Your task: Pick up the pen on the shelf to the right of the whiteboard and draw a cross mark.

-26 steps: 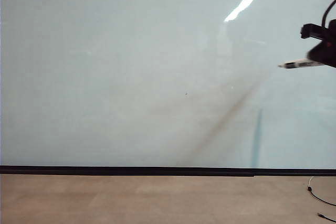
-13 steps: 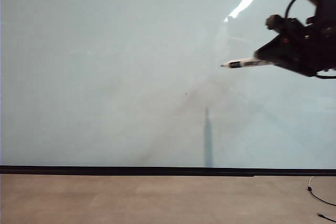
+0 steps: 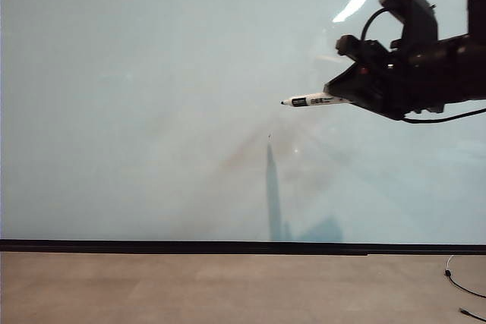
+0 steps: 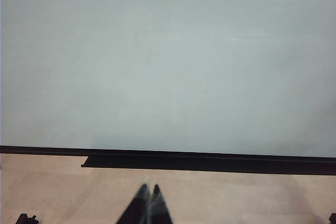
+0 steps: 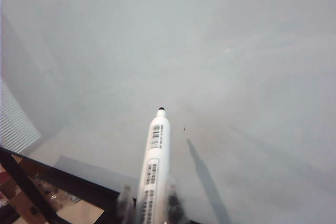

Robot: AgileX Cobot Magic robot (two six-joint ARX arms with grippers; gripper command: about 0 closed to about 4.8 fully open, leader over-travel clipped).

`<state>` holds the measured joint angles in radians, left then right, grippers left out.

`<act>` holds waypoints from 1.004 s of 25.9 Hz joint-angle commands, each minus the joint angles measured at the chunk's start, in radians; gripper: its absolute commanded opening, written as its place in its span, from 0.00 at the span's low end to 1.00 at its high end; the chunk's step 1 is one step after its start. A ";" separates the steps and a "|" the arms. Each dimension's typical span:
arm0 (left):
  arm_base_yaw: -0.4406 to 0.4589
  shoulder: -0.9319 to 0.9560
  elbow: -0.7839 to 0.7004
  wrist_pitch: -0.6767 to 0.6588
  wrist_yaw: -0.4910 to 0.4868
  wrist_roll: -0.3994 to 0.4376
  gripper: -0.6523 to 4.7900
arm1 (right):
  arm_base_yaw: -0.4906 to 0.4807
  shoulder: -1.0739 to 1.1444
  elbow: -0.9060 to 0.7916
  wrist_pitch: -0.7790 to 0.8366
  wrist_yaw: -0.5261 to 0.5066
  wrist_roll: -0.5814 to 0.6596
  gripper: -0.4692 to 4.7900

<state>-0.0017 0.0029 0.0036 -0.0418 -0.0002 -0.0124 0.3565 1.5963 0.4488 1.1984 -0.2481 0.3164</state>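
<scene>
High against the whiteboard point(image 3: 152, 73), toward its right side, we see the right hand point(image 3: 351, 96) clenched on the pen point(image 3: 313, 100), gripping the rear of the barrel so that most of its length juts out toward the board's middle. The dark tip points at the board, close to a tiny dark speck point(image 3: 269, 136) on the glossy face. We cannot tell whether the tip touches; the pen's shadow falls just below the speck and is apart from the tip, so we judge it to be hovering short of contact. No cross mark shows on the board.

From the right wrist view, the pen point(image 5: 155, 166) lies straight between the two fingers point(image 5: 125, 203), its printed white barrel running out to the small dark nib.

We judge the pen light and stiff, with a smooth plastic barrel that could slide or pivot in the grip once the nib presses on the board. A hold this far back gives reach but also leverage against the fingers, so a gentle press would suit it best.

The left hand point(image 4: 147, 203) is held up above the table, its fingers pressed together on nothing, well apart from the pen.
</scene>
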 commanded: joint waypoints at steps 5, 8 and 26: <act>0.000 0.000 0.003 0.010 0.003 0.005 0.11 | 0.006 0.058 0.076 0.018 0.039 0.006 0.08; 0.000 0.000 0.003 0.010 0.003 0.005 0.11 | 0.006 0.060 0.081 0.018 0.060 0.005 0.08; 0.000 0.000 0.003 0.010 0.003 0.004 0.11 | 0.006 0.060 0.080 -0.001 0.148 0.005 0.08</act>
<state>-0.0017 0.0029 0.0036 -0.0418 -0.0002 -0.0120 0.3634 1.6585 0.5255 1.1912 -0.1192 0.3206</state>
